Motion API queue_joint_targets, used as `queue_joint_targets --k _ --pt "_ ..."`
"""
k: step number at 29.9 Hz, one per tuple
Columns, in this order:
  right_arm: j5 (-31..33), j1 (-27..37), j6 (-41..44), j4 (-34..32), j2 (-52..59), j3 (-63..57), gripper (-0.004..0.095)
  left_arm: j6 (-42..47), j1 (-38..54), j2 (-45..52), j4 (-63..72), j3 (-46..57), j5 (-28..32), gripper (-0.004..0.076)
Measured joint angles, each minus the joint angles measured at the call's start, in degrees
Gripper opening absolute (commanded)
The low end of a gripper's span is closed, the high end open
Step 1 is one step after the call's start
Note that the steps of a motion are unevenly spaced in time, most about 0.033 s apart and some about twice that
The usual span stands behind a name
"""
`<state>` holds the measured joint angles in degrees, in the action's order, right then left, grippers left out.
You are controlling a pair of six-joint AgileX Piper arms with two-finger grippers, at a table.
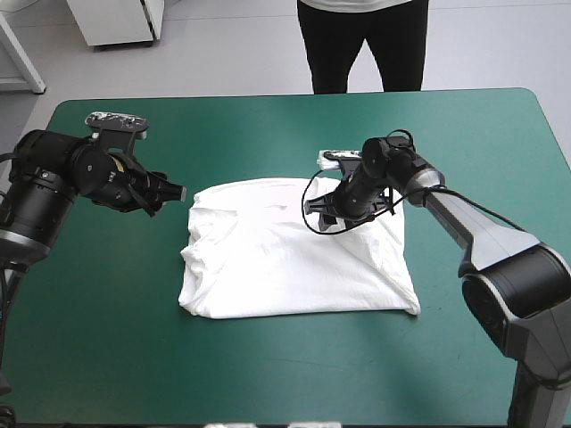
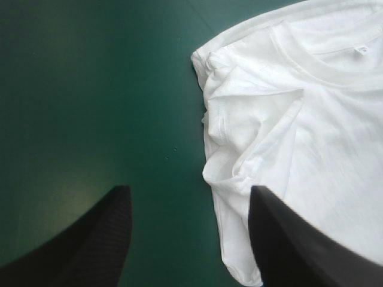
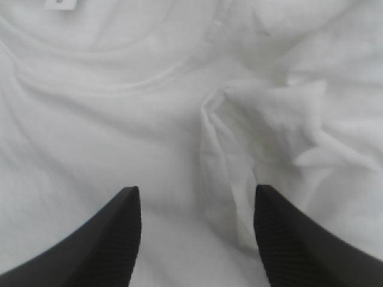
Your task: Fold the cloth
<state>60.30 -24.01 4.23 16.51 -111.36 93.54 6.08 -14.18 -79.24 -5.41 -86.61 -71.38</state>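
Plain white T-shirt (image 1: 294,259) on teal-green cover (image 1: 268,125); black, seemingly fine-ribbed fingers (image 3: 111,245).

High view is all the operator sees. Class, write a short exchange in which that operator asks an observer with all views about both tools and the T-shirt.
Operator: Is the right tool open?
Observer: Yes, open; a raised crease of the T-shirt lies between its fingers.
Operator: And the left tool?
Observer: Open too, over the teal-green cover, the T-shirt's bunched edge by one finger.
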Motion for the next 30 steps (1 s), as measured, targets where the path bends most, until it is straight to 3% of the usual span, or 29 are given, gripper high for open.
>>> queue_joint_targets --k 10,21,30 --pt "7.65 0.63 7.44 -14.91 14.59 -4.11 0.0526 0.04 0.0 0.64 4.57 1.27 0.0 0.0419" --pt "8.09 2.92 11.93 -15.81 32.8 -21.91 0.0526 1.02 0.0 8.94 8.37 20.02 0.12 0.0419" --pt "8.44 2.92 14.07 -16.08 37.53 -25.42 0.0526 1.36 0.0 8.81 10.69 30.32 7.29 0.0419"
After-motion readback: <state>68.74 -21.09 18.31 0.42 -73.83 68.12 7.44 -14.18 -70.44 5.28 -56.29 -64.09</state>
